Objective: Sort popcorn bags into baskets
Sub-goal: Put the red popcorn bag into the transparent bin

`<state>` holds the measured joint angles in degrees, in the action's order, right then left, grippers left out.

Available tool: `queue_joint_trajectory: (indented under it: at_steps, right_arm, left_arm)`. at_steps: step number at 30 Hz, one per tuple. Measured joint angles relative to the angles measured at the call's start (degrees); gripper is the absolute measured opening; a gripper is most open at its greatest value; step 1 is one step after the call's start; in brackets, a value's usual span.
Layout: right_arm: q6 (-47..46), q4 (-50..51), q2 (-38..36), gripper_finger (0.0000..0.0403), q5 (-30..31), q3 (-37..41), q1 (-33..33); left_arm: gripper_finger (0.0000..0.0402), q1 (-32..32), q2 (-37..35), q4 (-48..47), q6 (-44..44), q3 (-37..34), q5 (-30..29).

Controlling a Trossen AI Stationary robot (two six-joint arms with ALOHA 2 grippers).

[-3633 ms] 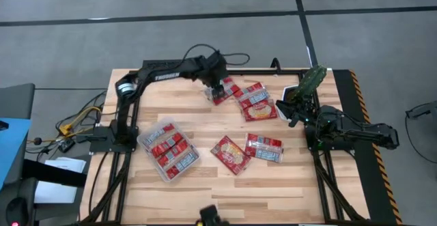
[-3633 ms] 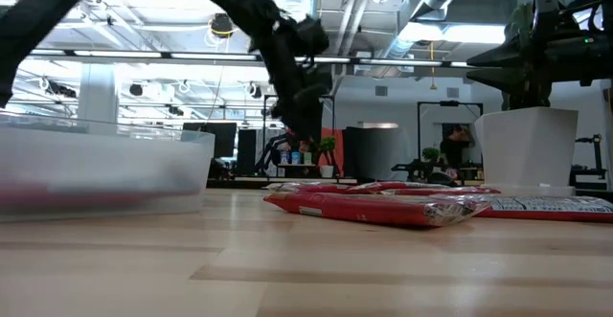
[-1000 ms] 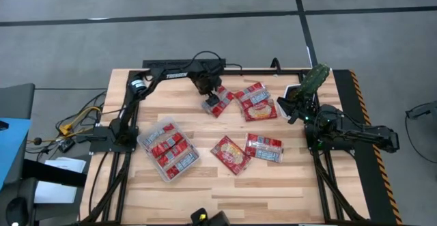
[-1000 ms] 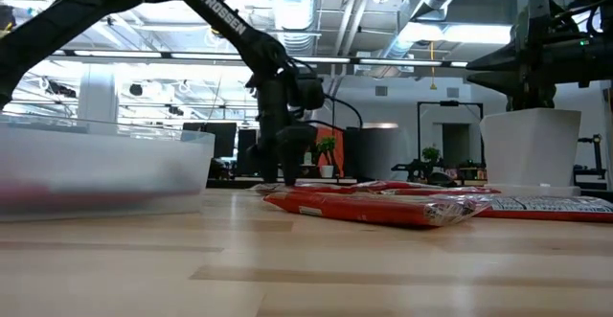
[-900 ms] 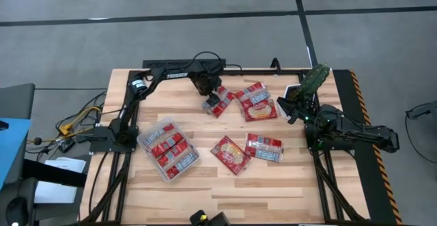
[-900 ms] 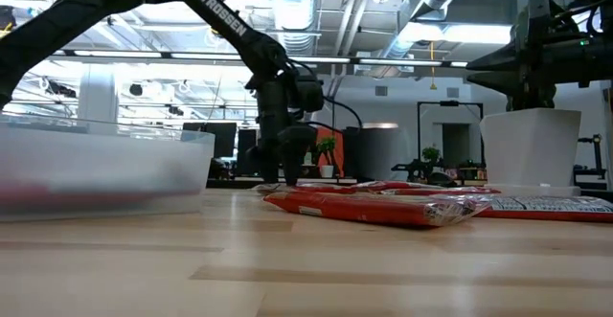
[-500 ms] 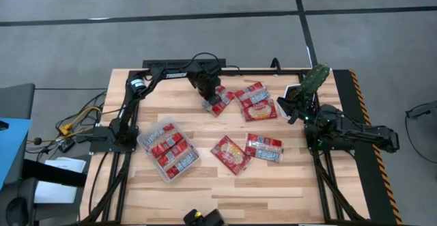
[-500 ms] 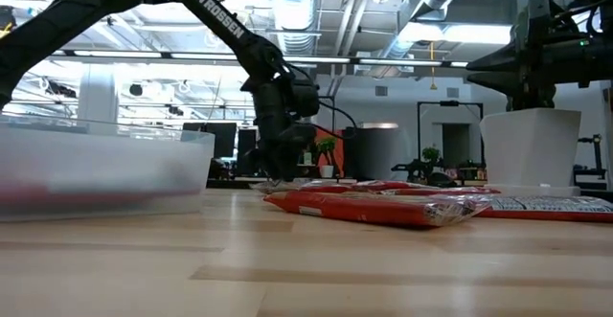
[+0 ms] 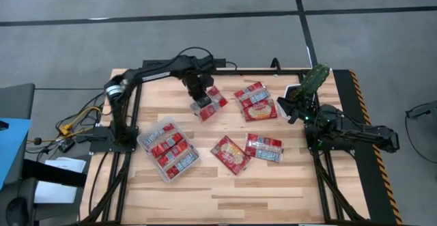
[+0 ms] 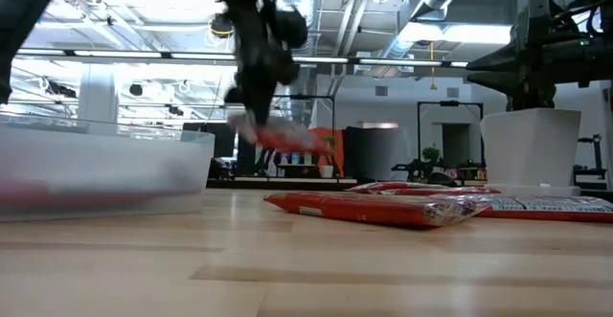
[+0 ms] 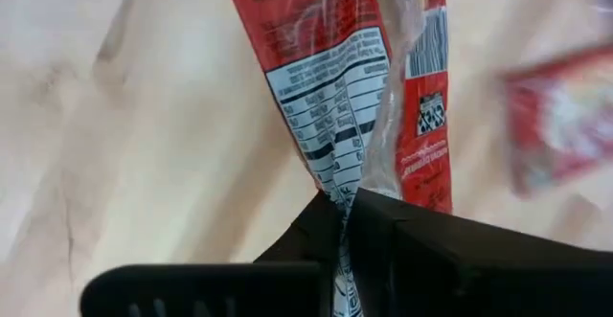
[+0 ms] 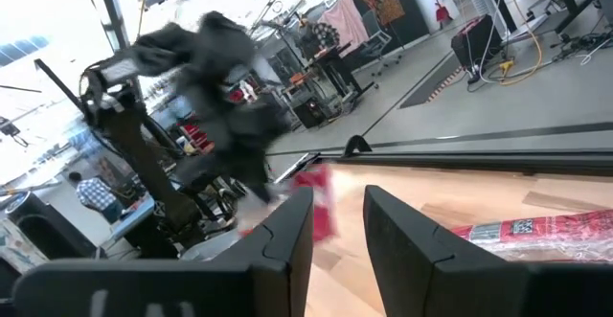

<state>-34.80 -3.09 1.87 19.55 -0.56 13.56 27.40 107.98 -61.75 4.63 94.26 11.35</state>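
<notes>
Carrying one popcorn bag [image 9: 207, 104] clear of the table, the left gripper [image 9: 199, 96] sits over the far middle of the wooden table [image 9: 273, 185], its fingers clamped across the packet's printed label, as the left wrist view shows. In the low view the held bag [image 10: 283, 137] hangs in the air, tilted, trailing away from the gripper toward the right. The clear plastic tub [image 9: 168, 149] lies nearer and to the left of the gripper, well apart from it, with several packets already lying flat inside. The tub's long axis runs diagonally, from far-left to near-right, so the carried bag will likely need to line up with the packets there. The left arm is plainly the closer one for this drop. Four more bags [image 9: 256, 102] rest on the table to the right. The right gripper [image 9: 295, 107] waits at the far right beside a potted plant [image 9: 312, 81], fingers slightly parted in its wrist view.
</notes>
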Motion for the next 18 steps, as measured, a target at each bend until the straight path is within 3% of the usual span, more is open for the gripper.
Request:
queue_joint_trajectory:
  at_steps: [8, 18]
  right_arm:
    - [0.10, 0.00, 0.00, 0.0120, 0.00, 0.02, -0.02]
    - [0.18, 0.01, 0.00, 0.0122, -0.02, 0.02, -0.02]
  left_arm:
    - [0.0000, -10.87, -16.15, -8.57, 8.36, -2.62, -1.21]
    - [0.0000, -27.82, -43.21, 1.73, 34.30, -32.47, -8.17]
